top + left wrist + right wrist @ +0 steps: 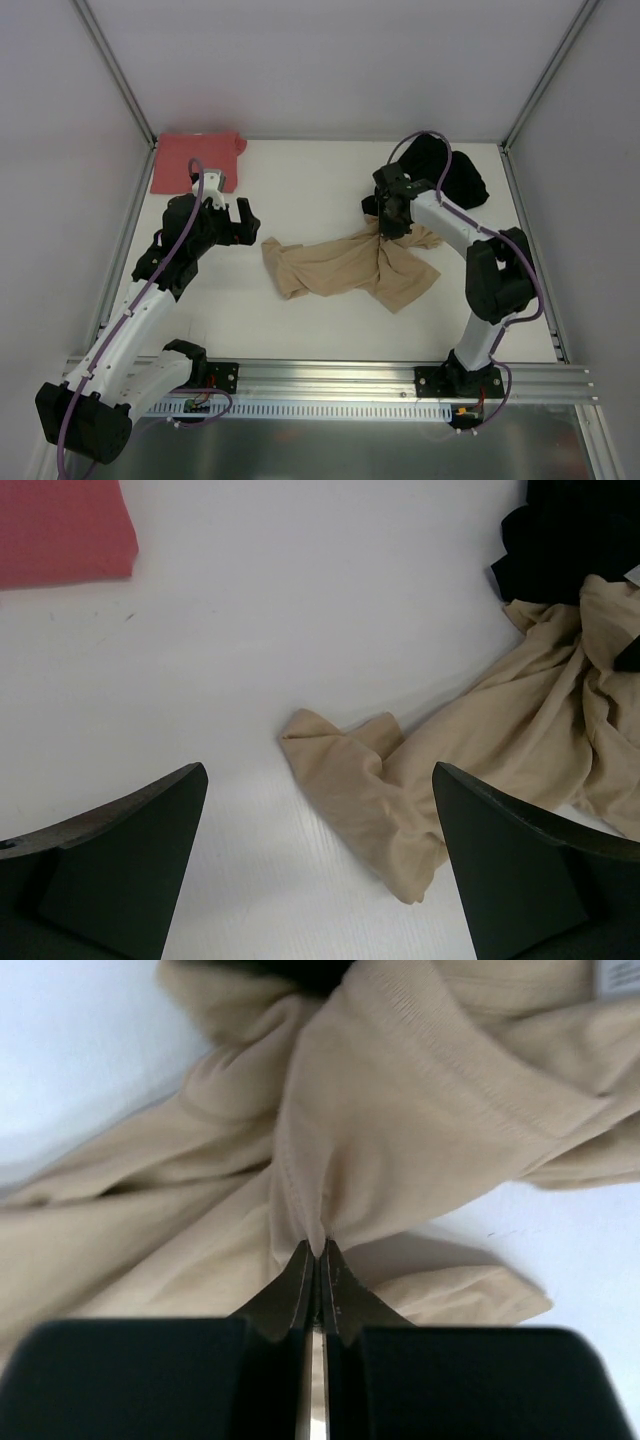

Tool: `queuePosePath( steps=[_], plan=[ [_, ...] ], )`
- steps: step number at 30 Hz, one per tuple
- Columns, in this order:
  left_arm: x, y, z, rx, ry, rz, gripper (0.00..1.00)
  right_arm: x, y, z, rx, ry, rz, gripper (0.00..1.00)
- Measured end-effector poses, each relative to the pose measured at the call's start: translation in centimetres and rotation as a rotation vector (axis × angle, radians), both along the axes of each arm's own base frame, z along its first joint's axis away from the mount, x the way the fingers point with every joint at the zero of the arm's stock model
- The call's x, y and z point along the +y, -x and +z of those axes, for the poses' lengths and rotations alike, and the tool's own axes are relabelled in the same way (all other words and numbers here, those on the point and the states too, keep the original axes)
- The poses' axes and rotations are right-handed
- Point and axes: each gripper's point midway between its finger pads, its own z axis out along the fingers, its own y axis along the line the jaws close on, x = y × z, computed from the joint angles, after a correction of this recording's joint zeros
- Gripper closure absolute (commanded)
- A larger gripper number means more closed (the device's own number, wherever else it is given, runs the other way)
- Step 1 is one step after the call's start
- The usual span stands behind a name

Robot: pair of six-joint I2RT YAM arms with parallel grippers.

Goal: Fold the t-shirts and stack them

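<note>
- Clamped tight just under the lens, the right gripper [318,1252] pinches a ridge of the tan shirt [420,1130] near its ribbed collar, with the jaws pressed together on the cloth.
- That tan shirt lies crumpled and twisted across the middle of the table [320,190], one sleeve trailing toward the left arm. I judge it barely begun: gripped, but not spread flat.
- Touching its far right edge, the black shirt [452,172] sits bunched in a heap at the far right, unfolded.
- Well apart in the far left corner, the red shirt [196,160] lies as a flat, neat rectangle and looks folded.
- By that reading one shirt of three is done, two remain to fold, and no stack exists yet.
- Spread wide and empty, the left gripper [242,220] hovers between the red shirt and the tan sleeve.
- A pale tag [612,974] peeks out by the collar, but nothing on it can be read, and no other writing or brand shows.
</note>
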Motion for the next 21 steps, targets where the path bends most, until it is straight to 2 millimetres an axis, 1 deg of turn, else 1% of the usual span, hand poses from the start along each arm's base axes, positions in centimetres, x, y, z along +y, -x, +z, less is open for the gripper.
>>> queuePosePath(
  steps=[3, 6, 9, 10, 11, 12, 13, 14, 15, 16, 18, 21],
  plan=[
    [0.0, 0.0, 0.0, 0.000, 0.000, -0.001, 0.01, 2.2, 1.9, -0.2, 0.017, -0.038, 0.050, 1.00],
    [0.0, 0.0, 0.0, 0.001, 0.000, -0.001, 0.01, 5.2, 4.2, -0.8, 0.046, -0.068, 0.121, 1.00],
    [0.0, 0.0, -0.1, 0.004, -0.002, 0.000, 0.01, 8.3, 6.6, -1.0, 0.074, -0.102, 0.199, 1.00],
    [0.0, -0.1, -0.2, 0.005, -0.002, -0.001, 0.01, 9.4, 7.4, -1.0, 0.083, -0.114, 0.226, 0.97],
    [0.0, -0.1, -0.2, 0.005, -0.002, 0.000, 0.01, 10.1, 8.0, -0.9, 0.090, -0.122, 0.247, 0.81],
    [0.0, -0.1, -0.2, 0.005, -0.002, -0.001, 0.01, 10.9, 8.7, -0.8, 0.100, -0.130, 0.266, 0.32],
    [0.0, -0.1, -0.2, 0.005, -0.002, -0.001, 0.01, 11.4, 9.0, -0.5, 0.101, -0.132, 0.278, 0.18],
    [0.0, -0.1, -0.2, 0.005, -0.002, 0.000, 0.01, 11.8, 9.1, -0.2, 0.094, -0.132, 0.294, 0.06],
    [0.0, -0.1, -0.2, 0.005, -0.002, -0.001, 0.01, 12.1, 9.0, 0.3, 0.081, -0.132, 0.301, 0.01],
    [0.0, -0.1, -0.2, 0.005, -0.002, 0.000, 0.01, 12.2, 8.7, 0.7, 0.063, -0.125, 0.306, 0.01],
    [0.0, -0.1, -0.2, 0.005, -0.002, -0.001, 0.01, 11.7, 8.0, 1.5, 0.031, -0.098, 0.299, 0.00],
    [0.0, -0.1, -0.2, 0.007, -0.002, 0.000, 0.01, 9.5, 5.2, 3.8, -0.037, -0.042, 0.246, 0.00]
  ],
)
